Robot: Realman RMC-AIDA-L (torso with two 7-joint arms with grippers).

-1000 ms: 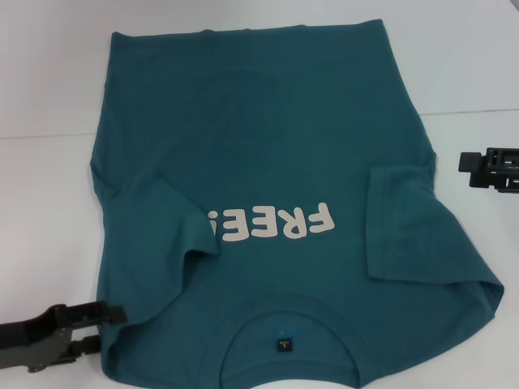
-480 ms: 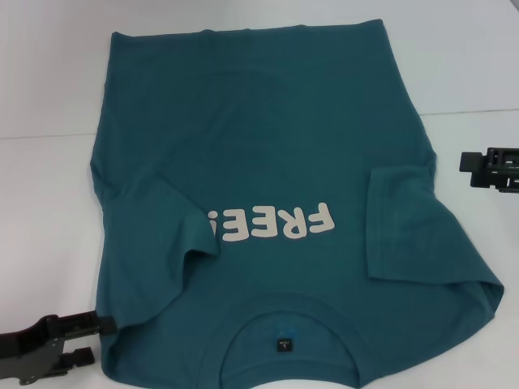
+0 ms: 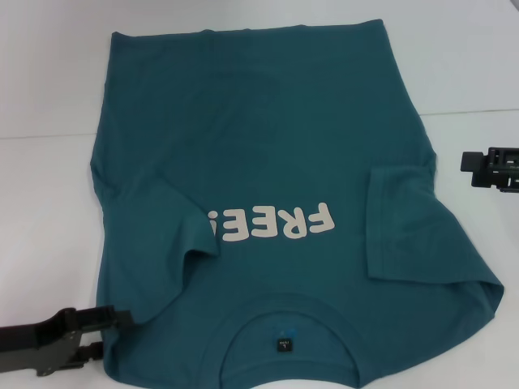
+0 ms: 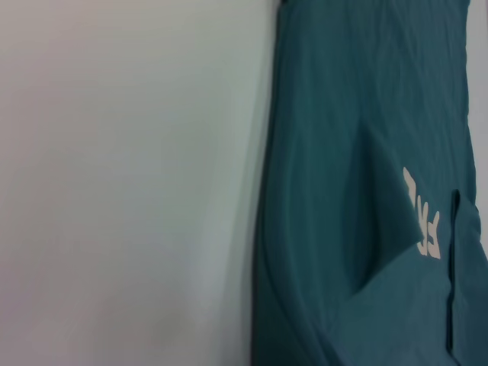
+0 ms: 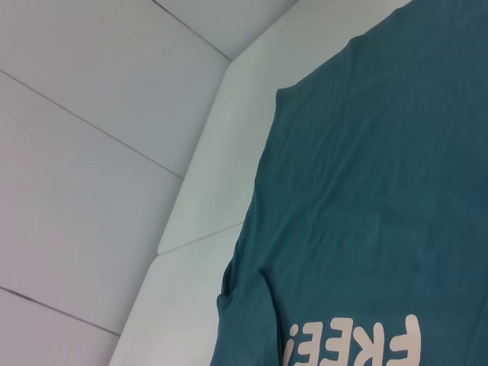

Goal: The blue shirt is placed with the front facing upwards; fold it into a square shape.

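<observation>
Where half a second ago sat lower and farther back from the cloth, now pushed forward again: left claw (image 3: 97, 332), upper finger tip reaching over the near left edge of the blue shirt (image 3: 268, 162), much as a second ago. Fingers apart, upper one above the fabric edge, lower one down beside it; nothing clamped yet. Looks like a short re-approach to take the shoulder corner, so probably the start of the next fold, not a finished one.

No change in the shirt across the second: same outline, same creases, spread front-up on the white bench (image 3: 49, 97). Collar and small dark label (image 3: 282, 344) nearest the robot, hem at the far side, white lettering (image 3: 272, 225) across the chest. Sleeve on the robot's left (image 3: 174, 235) already turned in over the body, covering the end of the lettering; sleeve on the right (image 3: 397, 223) likewise folded inward. Far from a square yet; long body not yet folded over.

Right claw (image 3: 486, 170) parked just off the shirt's right edge, level with the folded right sleeve, apart from the fabric and unmoved. Cannot tell whether fingers apart or together.

From the left wrist view, only the shirt's long side edge against bare bench, no claw parts visible.
</observation>
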